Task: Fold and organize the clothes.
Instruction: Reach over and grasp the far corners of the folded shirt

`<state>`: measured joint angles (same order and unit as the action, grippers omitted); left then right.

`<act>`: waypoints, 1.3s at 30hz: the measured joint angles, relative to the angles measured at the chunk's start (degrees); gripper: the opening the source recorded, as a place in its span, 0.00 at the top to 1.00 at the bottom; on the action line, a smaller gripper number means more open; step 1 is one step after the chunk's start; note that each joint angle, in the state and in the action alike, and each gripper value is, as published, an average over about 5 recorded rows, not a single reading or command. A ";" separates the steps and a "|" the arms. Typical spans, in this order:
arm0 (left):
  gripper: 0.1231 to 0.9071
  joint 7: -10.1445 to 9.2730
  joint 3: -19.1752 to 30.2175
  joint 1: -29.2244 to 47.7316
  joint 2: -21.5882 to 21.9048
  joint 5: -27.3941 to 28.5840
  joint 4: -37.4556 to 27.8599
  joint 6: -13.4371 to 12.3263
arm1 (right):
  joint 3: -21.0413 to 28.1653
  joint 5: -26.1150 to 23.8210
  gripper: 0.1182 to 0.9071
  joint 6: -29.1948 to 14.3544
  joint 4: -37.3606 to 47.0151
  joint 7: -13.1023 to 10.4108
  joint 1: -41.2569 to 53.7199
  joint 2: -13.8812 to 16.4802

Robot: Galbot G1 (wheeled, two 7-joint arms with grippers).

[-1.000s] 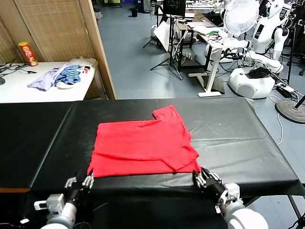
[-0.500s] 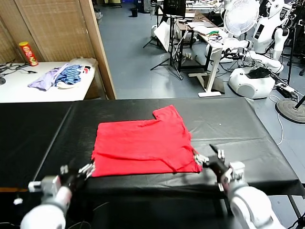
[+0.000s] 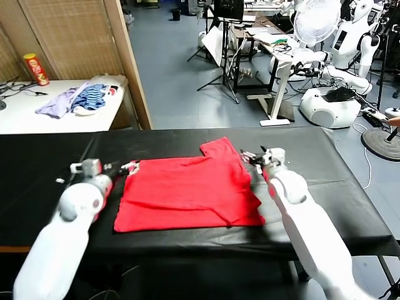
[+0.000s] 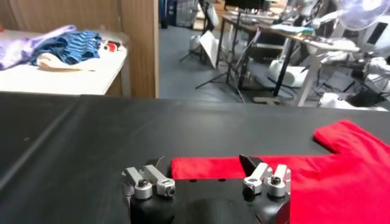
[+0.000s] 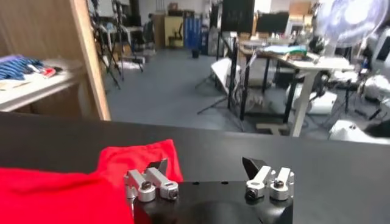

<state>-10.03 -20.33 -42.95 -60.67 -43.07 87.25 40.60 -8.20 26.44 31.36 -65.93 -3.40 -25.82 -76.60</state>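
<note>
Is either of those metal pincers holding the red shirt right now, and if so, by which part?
Nothing is held. The left pincer stands open at the red T-shirt's far left corner, the right pincer open by its sleeve.

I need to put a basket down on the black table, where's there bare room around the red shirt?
Bare black table lies right of the red T-shirt, out to the table's right edge, and on the far left beyond the left hand. A narrow strip runs behind the shirt. It is crowded at the shirt's upper corners, where the left hand and right hand hover, both open.
</note>
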 joint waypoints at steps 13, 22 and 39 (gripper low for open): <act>0.40 2.26 3.19 7.18 -0.79 -0.16 -11.50 1.63 | -0.49 -1.12 0.26 -1.42 13.24 2.24 4.70 -4.33; 0.93 3.80 2.53 6.56 -0.55 -0.27 -11.68 1.63 | -0.65 -1.13 0.82 -2.23 15.08 3.32 5.05 -4.38; 0.99 3.92 0.45 3.05 -0.12 2.12 -6.28 1.59 | -0.75 0.88 1.00 -4.69 7.77 3.33 1.16 -2.76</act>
<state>-6.11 -19.88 -39.90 -60.78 -40.95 80.96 42.19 -8.95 27.32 26.67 -58.17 -0.07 -24.65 -79.36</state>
